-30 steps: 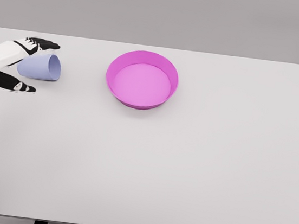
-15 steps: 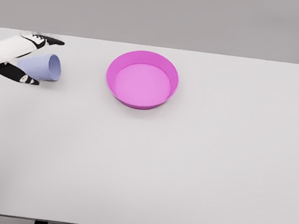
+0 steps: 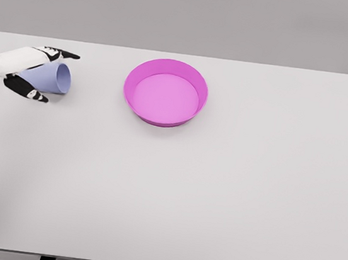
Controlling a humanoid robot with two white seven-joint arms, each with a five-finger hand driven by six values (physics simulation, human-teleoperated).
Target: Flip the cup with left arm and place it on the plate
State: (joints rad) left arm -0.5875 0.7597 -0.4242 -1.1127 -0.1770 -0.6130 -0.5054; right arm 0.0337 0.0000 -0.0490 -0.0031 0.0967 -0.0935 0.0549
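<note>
Lying cup (image 3: 50, 77): smooth lavender taper, on its side near the white table's (image 3: 217, 192) left edge, mouth toward the plate.
Plate (image 3: 165, 91): glossy magenta round dish, raised rim, nothing inside.
Left hand (image 3: 29, 69): fingers and thumb bracket the cup; firm grasp unclear.

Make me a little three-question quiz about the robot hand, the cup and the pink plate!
1. True or false: the cup stands upright on the table.
2. Which side does the cup's open mouth face? A) toward the plate B) away from it
3. Fill in: the left hand has its fingers on either side of the ___.

Key: 1 false, it lies on its side. 2 A. 3 cup.
</note>
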